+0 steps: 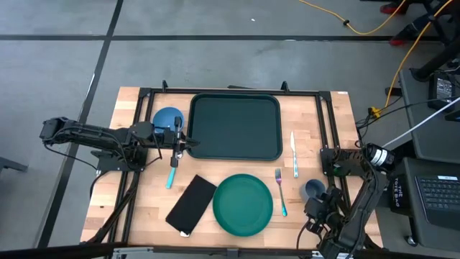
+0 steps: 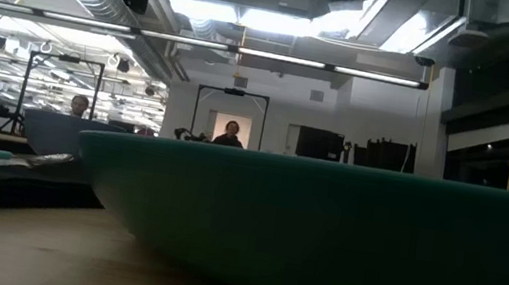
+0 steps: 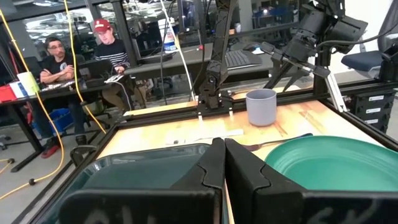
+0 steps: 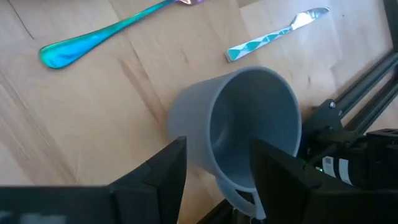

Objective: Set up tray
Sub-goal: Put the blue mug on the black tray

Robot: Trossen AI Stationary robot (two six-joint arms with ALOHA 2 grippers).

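The dark green tray [image 1: 233,126] lies flat at the table's far middle; its rim [image 3: 143,155] also shows in the left wrist view. My left gripper [image 1: 192,144] [image 3: 224,163] is shut and is high above the tray's near left corner. A teal spoon [image 1: 172,175] lies on the table just beside and under it. My right gripper [image 1: 320,203] [image 4: 217,168] is open above the grey cup [image 1: 313,190] [image 4: 239,127]. One of its fingers [image 4: 277,174] is over the cup's opening and the other [image 4: 155,171] is outside its wall. My left gripper's shut fingertips are well above the rim of the tray's near left corner [image 1: 198,147]; they do not touch it. My right gripper straddles the cup's wall [image 4: 199,137] from above; the frames do not show whether a finger touches it.
A blue bowl [image 1: 167,119] stands left of the tray. A black flat rectangle [image 1: 192,205], a round green plate [image 1: 243,205] [image 2: 341,236], a fork [image 1: 280,191] and a knife [image 1: 294,155] lie on the near half. A black frame edges the table. People sit beyond it.
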